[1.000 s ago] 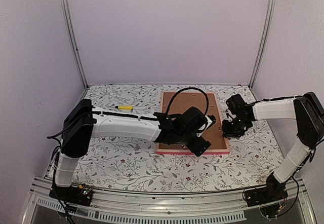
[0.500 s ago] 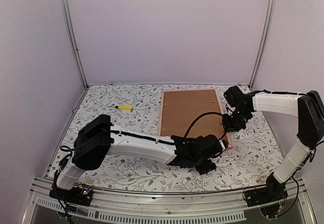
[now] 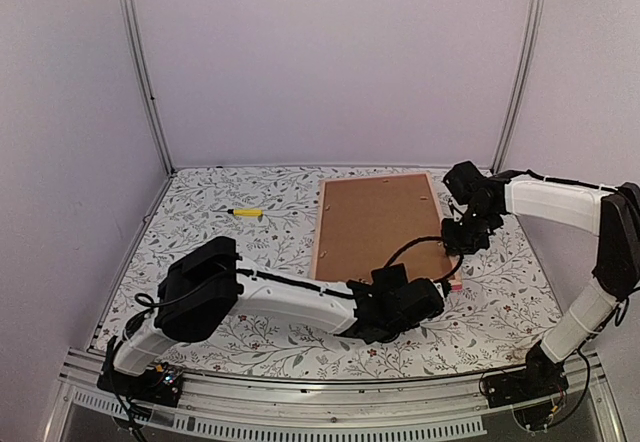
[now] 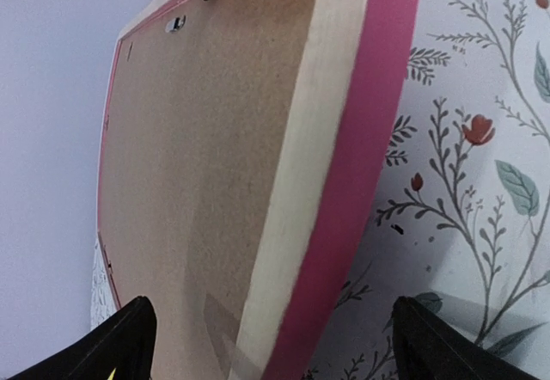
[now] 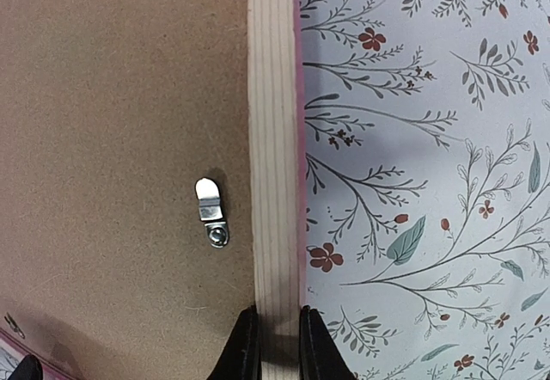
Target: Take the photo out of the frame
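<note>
Frame (image 3: 318, 230) is back-side up, its right side held raised off the floral counter (image 3: 250, 247) by the right jaws, right of centre. Brown backing board (image 3: 375, 224) faces the ceiling, and the pink border shows only at the near right corner.

Left arm reaches across from the left, low over the counter. Left jaws sit at the frame's near edge, towards the near right corner.
- Left wrist view: both fingers (image 4: 129, 341) at the bottom corners of the picture, spread wide apart, released.
- Between them lie the pale wooden rail, the pink outer edge and a strip of board.
- Neither finger is seen touching the frame.
- One finger stands over the board side. The other stands over the bare counter outside the pink edge.

Right arm comes in from the right. Right jaws are at the frame's right rail, about midway along it.
- Right wrist view: the two fingers (image 5: 245, 350) stand close together at the bottom edge, one on each side of the pale wooden rail.
- Inner finger is on the board side, outer finger on the counter side. The rail fills the gap between them, so the jaws are clenched on the frame's rail.
- A small metal turn clip (image 5: 210, 212) sits on the board just beside the rail, a little ahead of the fingers and not touched by them.

Yellow pen (image 3: 245, 212) lies on the counter left of the frame, well apart from both arms.
</note>
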